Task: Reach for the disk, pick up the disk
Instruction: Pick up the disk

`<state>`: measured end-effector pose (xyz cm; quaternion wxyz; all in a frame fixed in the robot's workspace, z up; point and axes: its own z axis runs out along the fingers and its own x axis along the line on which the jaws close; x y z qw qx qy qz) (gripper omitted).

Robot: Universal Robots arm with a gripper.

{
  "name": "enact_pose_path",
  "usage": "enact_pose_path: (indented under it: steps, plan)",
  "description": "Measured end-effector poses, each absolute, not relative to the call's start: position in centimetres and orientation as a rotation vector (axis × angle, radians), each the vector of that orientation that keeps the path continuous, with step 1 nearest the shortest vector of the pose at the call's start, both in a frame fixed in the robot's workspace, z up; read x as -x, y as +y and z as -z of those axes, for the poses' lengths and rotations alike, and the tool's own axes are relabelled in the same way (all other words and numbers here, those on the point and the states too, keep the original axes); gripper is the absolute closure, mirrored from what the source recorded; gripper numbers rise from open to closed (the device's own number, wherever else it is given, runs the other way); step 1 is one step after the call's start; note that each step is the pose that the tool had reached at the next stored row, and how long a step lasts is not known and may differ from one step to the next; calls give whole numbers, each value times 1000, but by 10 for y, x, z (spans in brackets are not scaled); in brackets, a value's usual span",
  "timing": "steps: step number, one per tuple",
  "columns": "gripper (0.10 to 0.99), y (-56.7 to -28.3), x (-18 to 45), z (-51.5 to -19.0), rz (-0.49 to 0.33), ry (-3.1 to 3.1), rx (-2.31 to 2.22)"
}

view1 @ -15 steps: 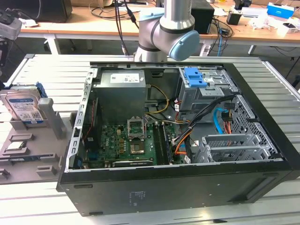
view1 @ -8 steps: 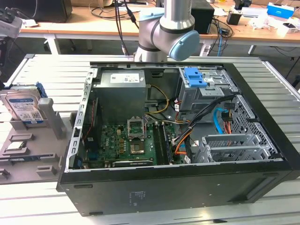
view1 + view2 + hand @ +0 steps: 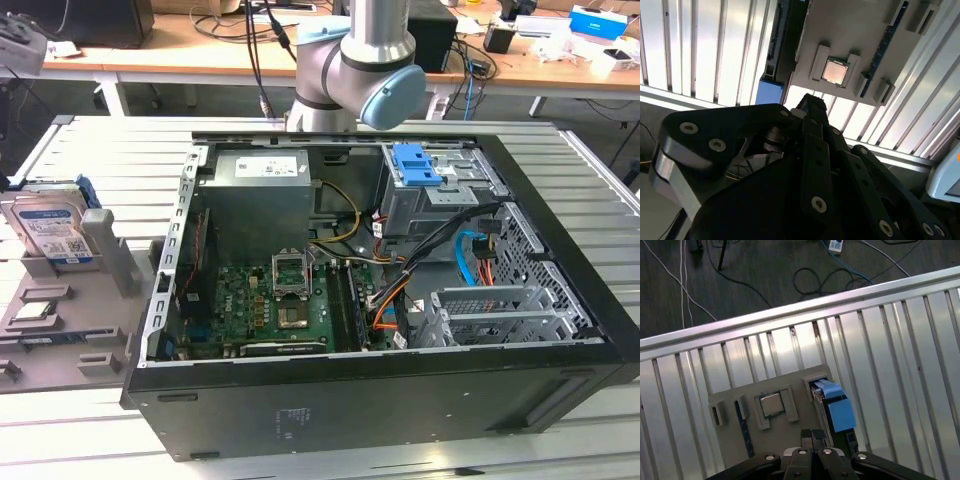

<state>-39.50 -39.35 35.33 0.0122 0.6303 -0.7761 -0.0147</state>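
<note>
Reach unfinished, pick-up not yet started: the flat silver-grey hard-drive disk (image 3: 45, 228) with its blue bracket stands upright in a grey plastic fixture (image 3: 60, 335) at the exterior view's left, while in the first wrist view the black gripper (image 3: 812, 433), pinched narrow and empty, hovers above it, apart.

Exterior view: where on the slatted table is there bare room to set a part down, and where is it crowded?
Bare slats: the strip between the computer case and the table's near edge, and the patch beyond the grey holder. Crowded: the holder, bearing the disk, and the case's inside.
</note>
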Motion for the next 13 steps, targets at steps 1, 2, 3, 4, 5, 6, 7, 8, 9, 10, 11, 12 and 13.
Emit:
enact_pose_path:
  steps: [1, 2, 3, 4, 5, 6, 7, 8, 9, 10, 11, 12, 13]
  plan:
    - [980, -393, 395, -353, 45, -2406, -1981]
    - [980, -393, 395, -353, 45, -2386, -2005]
    - [980, -393, 395, -353, 45, -2369, -2024]
    - [980, -393, 395, -353, 44, -2344, -2052]
    - [980, -393, 395, -353, 44, -2328, -2070]
    - [980, -393, 395, -353, 44, -2307, -2093]
    - [980, -393, 395, -353, 43, -2288, -2114]
    - [980, -393, 395, -353, 43, -2270, -2133]
    - [980, -393, 395, -353, 42, -2243, -2161]
    - [980, -393, 395, -353, 42, -2217, -2187]
    - [980, -393, 395, -353, 42, -2215, -2189]
    - [980, -393, 395, -353, 42, -2215, -2189]
    - [980, -393, 395, -353, 42, -2215, -2189]
